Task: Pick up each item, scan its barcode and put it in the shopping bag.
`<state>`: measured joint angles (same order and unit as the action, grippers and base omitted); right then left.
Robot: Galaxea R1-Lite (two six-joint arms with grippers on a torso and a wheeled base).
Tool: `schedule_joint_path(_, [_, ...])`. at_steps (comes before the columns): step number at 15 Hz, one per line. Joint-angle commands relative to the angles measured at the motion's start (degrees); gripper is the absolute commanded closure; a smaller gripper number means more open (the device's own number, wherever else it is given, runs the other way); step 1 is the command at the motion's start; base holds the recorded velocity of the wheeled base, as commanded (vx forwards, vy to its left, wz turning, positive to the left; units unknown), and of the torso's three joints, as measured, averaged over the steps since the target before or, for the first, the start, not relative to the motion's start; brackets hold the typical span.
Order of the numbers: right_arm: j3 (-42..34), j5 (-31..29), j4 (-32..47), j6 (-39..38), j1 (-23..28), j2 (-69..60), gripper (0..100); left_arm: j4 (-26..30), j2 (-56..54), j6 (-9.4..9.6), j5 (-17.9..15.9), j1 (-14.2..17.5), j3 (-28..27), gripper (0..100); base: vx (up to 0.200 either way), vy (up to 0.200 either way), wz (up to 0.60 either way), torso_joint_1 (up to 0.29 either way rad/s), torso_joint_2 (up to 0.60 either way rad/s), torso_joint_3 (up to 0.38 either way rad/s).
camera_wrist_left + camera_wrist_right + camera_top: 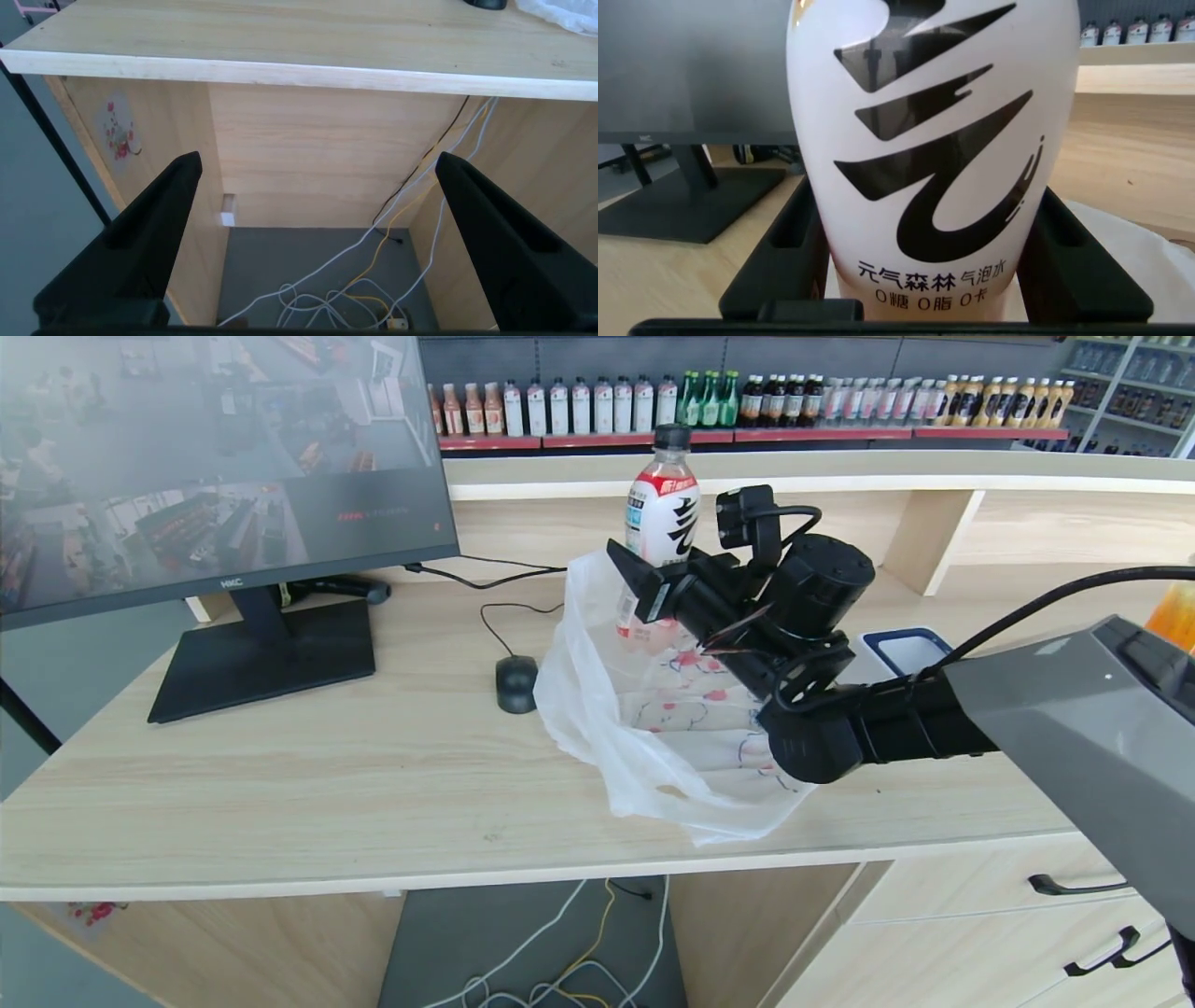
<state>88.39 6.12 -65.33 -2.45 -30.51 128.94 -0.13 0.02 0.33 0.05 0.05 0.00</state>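
The right end effector is clamped on the lower body of a smooth, rounded plastic bottle (white label, black cap), held upright at the mouth of the thin, crinkled translucent shopping bag. The bag lies on the pale wood-grain table beside a black mouse. The left end effector hangs in front of the table edge, flat fingers spread apart

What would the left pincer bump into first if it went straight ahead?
Probably the front edge of the desk. The open left pincer points nearly level towards it; the cables lie lower, though depth is hard to judge.
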Motion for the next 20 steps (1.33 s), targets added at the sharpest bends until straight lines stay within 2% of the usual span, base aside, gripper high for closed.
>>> schedule_joint_path(1, [0.46,0.03,-0.06,-0.01,-0.07,1.84,100,-0.04,-0.02,0.02,0.04,0.04,0.00,0,0.000,0.000,0.00,0.000,0.00,0.000])
schedule_joint_path(20, [1.08,-0.06,-0.06,3.77,0.37,5.36,100,-0.04,-0.02,0.02,0.04,0.04,0.00,0,0.000,0.000,0.00,0.000,0.00,0.000])
